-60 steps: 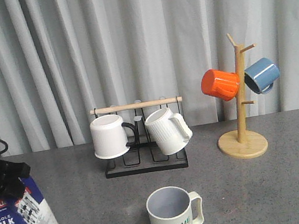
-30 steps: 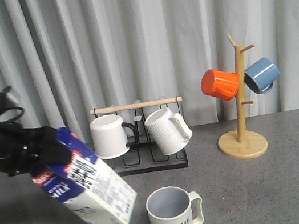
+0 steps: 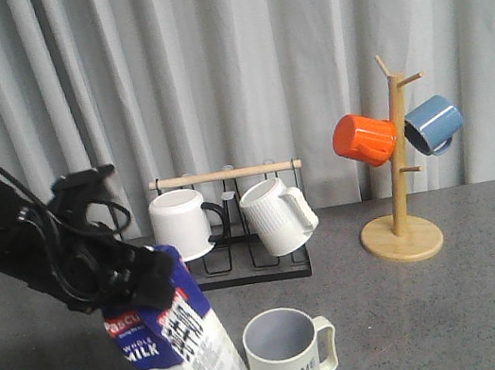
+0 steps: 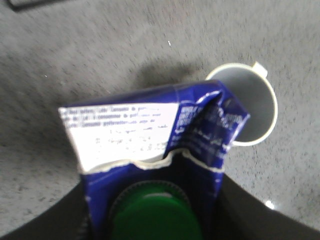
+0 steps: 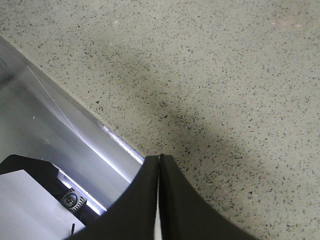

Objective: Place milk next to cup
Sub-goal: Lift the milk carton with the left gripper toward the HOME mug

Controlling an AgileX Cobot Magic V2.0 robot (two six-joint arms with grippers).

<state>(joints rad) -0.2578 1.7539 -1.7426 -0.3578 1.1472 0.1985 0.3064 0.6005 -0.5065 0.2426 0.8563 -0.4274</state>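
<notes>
- The left gripper (image 3: 144, 278) gripped the milk carton (image 3: 185, 349) at its gabled top, the black fingers closed on either side of the green cap (image 4: 152, 216).
- The right gripper (image 5: 158, 190) was pressed closed on nothing, above bare speckled tabletop; it did not appear in the front view.
- The carton was blue and white with "WHOLE MILK" on its side. It leaned, its top tilted toward the left arm and its base toward the cup.
- Its lower end ran out of the front view, so whether it touched the grey table (image 3: 460, 301) could not be told.
- The cup (image 3: 287, 355), a pale ribbed mug marked "HOME", stood upright just beside the carton, handle pointing away from it. In the left wrist view the carton's upper corner overlapped the cup's rim.
- Risk, as a judgement: the gap was slim, so more sideways travel could knock the cup. Released while leaning, the carton could topple onto it.
- Behind stood a rack (image 3: 241, 267) holding two white mugs, and a wooden mug tree (image 3: 402, 234).
</notes>
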